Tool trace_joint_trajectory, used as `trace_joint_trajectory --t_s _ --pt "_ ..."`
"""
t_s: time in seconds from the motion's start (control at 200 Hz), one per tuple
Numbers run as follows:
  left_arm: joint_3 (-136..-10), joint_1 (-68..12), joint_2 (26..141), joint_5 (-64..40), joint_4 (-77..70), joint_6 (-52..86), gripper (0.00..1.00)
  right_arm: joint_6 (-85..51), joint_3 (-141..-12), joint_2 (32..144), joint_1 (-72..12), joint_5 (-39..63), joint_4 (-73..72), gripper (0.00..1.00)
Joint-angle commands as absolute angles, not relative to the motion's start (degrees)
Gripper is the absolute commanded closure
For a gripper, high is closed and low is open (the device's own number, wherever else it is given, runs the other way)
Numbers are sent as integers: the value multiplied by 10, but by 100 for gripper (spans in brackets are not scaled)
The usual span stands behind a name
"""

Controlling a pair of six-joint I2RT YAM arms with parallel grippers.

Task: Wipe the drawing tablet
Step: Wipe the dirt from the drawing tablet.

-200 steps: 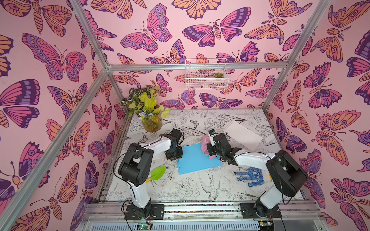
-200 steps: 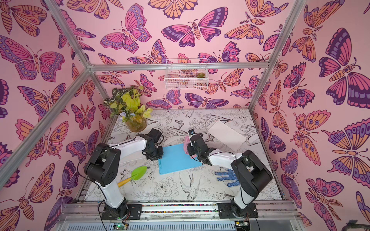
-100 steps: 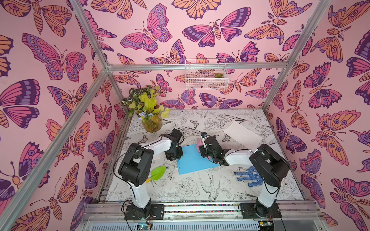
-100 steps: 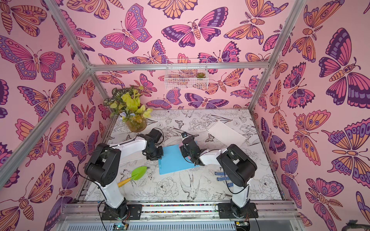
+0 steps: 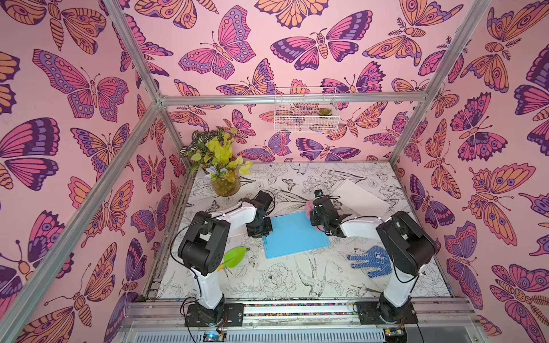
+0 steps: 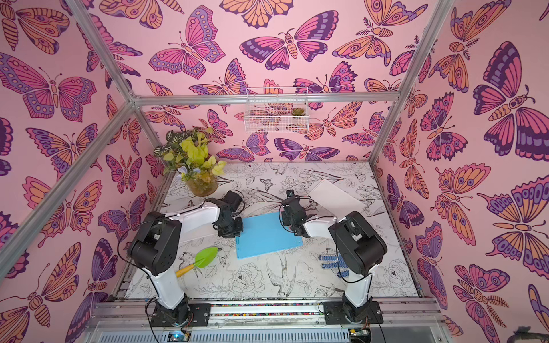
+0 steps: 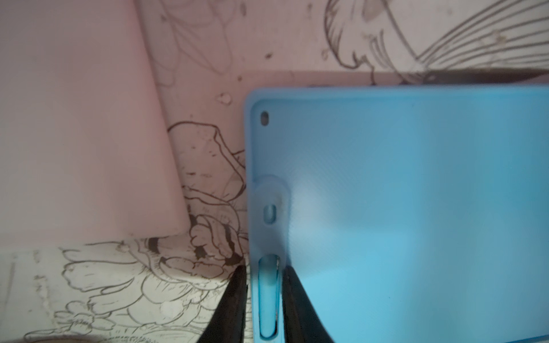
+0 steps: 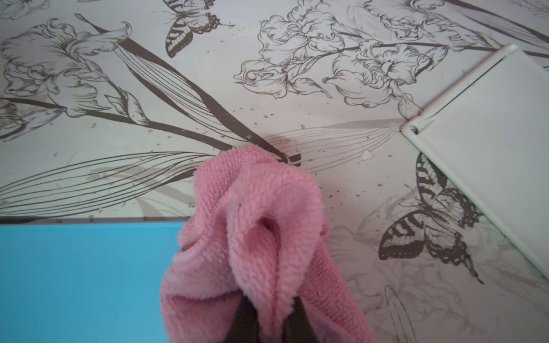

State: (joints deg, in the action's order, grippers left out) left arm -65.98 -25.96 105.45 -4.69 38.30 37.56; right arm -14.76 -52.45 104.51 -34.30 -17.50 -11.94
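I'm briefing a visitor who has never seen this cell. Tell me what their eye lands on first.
Pink butterfly wallpaper covers every wall of the cell. In the middle of the table lies a bright blue drawing tablet, one edge pinched by the left end effector. At its far corner the right end effector clutches a fluffy pink cloth.

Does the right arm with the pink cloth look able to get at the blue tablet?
Probably yes. The right tool grips the cloth right at the far corner of the tablet, and nothing lies on top of it. The left tool only pinches the opposite edge.
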Motion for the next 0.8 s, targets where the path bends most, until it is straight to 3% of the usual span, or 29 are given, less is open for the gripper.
trace_joint_trajectory --t_s 0.0,0.155,0.23,0.536,0.796 --pt "-647 -264 1096 -37 418 377 77 -99 -549 1055 -387 -152 -99 96" --pt "-650 -265 1102 -36 417 380 78 -127 -611 1108 -441 -93 -113 100" --pt "-649 -266 1103 -36 417 381 78 -162 -633 1124 -437 -125 -82 100" --pt "-636 -265 1100 -36 410 388 78 -155 -577 1066 -301 -155 16 100" --pt "-646 -265 1112 -55 406 388 78 -134 -659 1116 -434 -116 -17 100"
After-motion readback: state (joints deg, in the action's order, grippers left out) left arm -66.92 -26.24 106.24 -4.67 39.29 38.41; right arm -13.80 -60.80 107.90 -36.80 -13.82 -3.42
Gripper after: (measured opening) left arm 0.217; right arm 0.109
